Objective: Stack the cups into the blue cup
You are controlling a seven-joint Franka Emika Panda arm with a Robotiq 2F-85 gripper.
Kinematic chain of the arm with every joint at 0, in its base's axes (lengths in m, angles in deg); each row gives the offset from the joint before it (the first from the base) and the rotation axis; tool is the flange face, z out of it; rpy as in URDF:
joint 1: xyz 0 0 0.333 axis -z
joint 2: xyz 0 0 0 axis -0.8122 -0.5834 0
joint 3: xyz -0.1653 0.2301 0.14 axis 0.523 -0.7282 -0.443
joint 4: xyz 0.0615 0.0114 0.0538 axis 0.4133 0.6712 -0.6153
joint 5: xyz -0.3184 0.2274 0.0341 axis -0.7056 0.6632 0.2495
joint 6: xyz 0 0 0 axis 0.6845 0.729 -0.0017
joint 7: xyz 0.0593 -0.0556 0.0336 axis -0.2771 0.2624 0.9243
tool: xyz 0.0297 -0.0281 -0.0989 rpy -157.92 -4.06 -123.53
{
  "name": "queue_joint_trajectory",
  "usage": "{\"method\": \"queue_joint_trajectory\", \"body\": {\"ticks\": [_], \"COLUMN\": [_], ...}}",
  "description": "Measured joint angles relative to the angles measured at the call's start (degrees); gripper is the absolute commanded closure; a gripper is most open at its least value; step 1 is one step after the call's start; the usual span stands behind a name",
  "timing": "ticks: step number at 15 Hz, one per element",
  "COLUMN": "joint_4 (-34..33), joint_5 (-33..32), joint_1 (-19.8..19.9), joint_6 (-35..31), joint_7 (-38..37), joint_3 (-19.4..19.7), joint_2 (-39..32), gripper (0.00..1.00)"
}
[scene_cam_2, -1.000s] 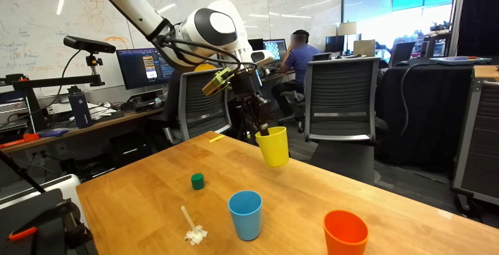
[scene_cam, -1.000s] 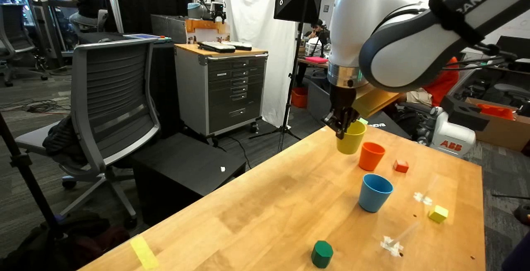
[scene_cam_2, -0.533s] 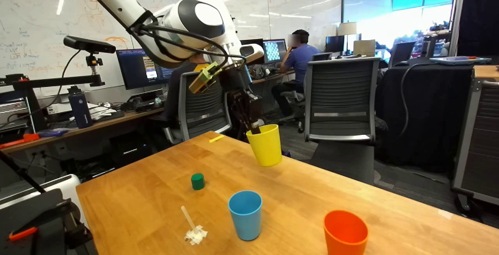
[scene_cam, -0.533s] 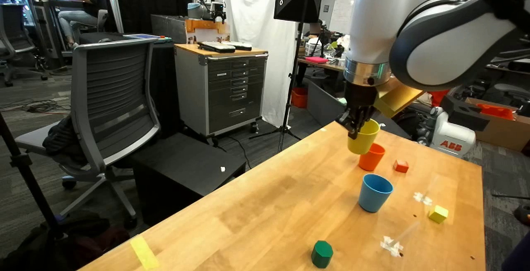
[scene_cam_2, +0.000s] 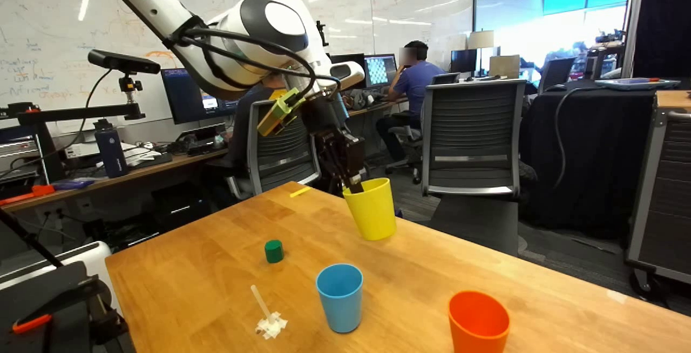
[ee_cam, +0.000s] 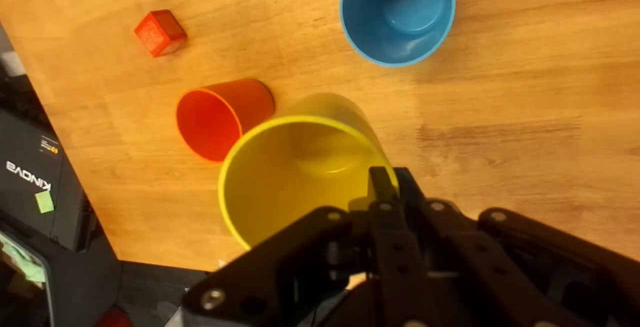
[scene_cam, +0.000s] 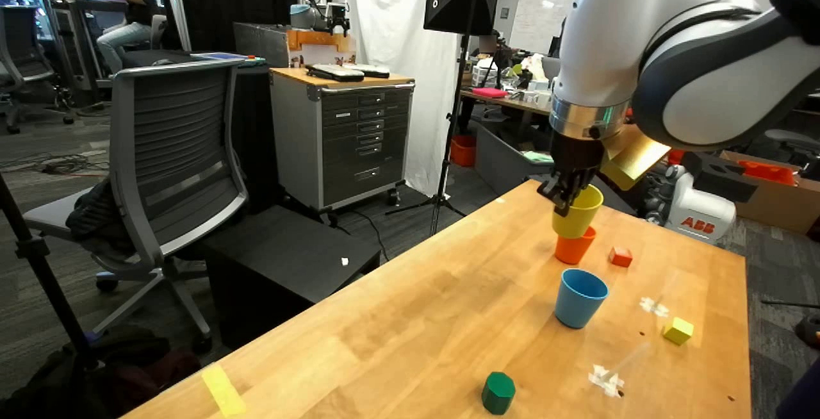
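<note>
My gripper (ee_cam: 395, 182) is shut on the rim of the yellow cup (ee_cam: 300, 182), one finger inside the wall and one outside. In both exterior views that cup (scene_cam_2: 373, 212) hangs above the table, slightly tilted, mouth up. An orange-red cup (scene_cam_2: 478, 323) stands upright on the table; in an exterior view the yellow cup (scene_cam: 578, 217) hides its upper part (scene_cam: 572, 251). The blue cup (scene_cam: 576, 303) also stands upright, apart from the gripper. From the wrist view I look into the blue cup (ee_cam: 397, 17) and see only its bare inside.
A red block (scene_cam: 620, 256) and a yellow block (scene_cam: 678, 330) lie near the cups. A short dark green piece (scene_cam_2: 274, 251) stands on the table. Thin pegs in white tape (scene_cam_2: 270, 325) rise from the tabletop. A chair (scene_cam_2: 472, 142) stands beyond the table's edge.
The arm has carried the yellow cup sideways over the table, and a little higher. In an exterior view it now overlaps the orange-red cup. The standing cups have not moved.
</note>
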Motion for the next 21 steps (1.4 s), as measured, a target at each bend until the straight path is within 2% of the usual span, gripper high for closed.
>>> {"method": "queue_joint_trajectory", "body": {"ticks": [21], "joint_4": [12.7], "joint_5": [-26.6], "joint_1": [0.7], "joint_6": [-10.2], "joint_7": [-8.2], "joint_3": [0.2], "joint_2": [3.7], "gripper": [0.99]}}
